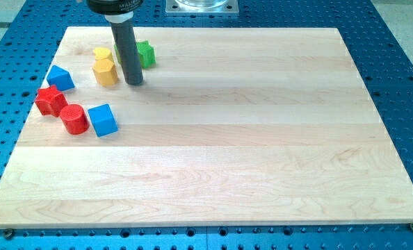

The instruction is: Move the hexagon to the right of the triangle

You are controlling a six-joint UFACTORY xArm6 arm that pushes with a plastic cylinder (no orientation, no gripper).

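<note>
The yellow hexagon (105, 71) lies near the board's top left. The blue triangle (60, 78) lies to its left, with a gap between them. My tip (134, 82) rests on the board just right of the hexagon, close to its right side; I cannot tell whether it touches. The dark rod rises from there towards the view's top. It partly hides a green block (146, 53) behind it, whose shape I cannot make out.
A small yellow block (102, 53) lies just above the hexagon. A red star (51, 100), a red cylinder (74, 119) and a blue cube (103, 119) sit grouped below the triangle. The wooden board (248, 139) rests on a blue perforated table.
</note>
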